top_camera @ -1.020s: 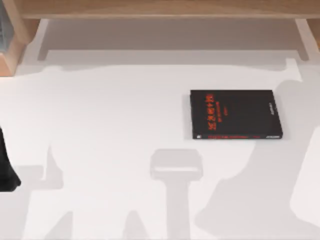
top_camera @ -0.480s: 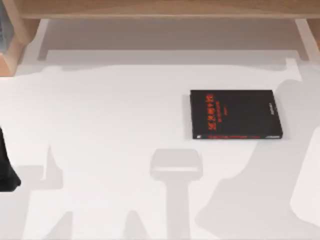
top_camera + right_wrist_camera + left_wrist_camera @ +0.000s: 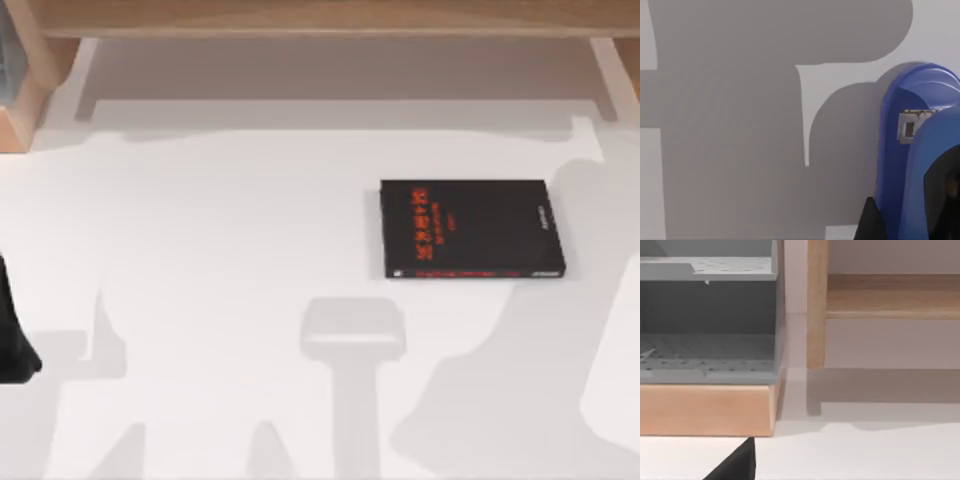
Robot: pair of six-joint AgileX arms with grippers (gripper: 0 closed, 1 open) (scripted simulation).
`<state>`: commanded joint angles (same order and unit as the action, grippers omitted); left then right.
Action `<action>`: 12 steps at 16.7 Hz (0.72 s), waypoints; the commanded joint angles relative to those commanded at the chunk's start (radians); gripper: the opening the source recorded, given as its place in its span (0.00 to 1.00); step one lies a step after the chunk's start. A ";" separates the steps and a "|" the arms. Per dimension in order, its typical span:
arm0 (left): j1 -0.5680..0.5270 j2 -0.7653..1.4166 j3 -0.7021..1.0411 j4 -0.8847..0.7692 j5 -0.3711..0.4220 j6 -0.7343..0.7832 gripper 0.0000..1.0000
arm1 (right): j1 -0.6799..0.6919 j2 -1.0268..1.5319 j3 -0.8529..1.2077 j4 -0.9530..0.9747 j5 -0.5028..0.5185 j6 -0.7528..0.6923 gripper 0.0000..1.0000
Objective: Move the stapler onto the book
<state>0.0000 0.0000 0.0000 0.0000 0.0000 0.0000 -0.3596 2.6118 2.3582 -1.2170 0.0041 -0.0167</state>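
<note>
The black book [image 3: 472,229] with red lettering lies flat on the white table, right of centre in the top view. The bright blue stapler [image 3: 912,150] looms very close in the right wrist view, over the white tabletop and its grey shadows. A dark part of my right gripper [image 3: 869,222] shows right beside the stapler's blue body. I cannot tell whether they touch. My left gripper [image 3: 12,340] is parked at the table's left edge, and its dark tip [image 3: 735,466] points toward the wooden shelf.
A wooden shelf unit [image 3: 320,18] runs along the back of the table. A grey perforated drawer box [image 3: 707,320] in a wooden frame stands at the back left corner. Arm shadows cross the white tabletop [image 3: 220,230].
</note>
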 joint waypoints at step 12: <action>0.000 0.000 0.000 0.000 0.000 0.000 1.00 | -0.011 -0.029 -0.004 -0.013 -0.005 0.003 0.00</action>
<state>0.0000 0.0000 0.0000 0.0000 0.0000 0.0000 -0.3711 2.5832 2.3545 -1.2299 -0.0013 -0.0137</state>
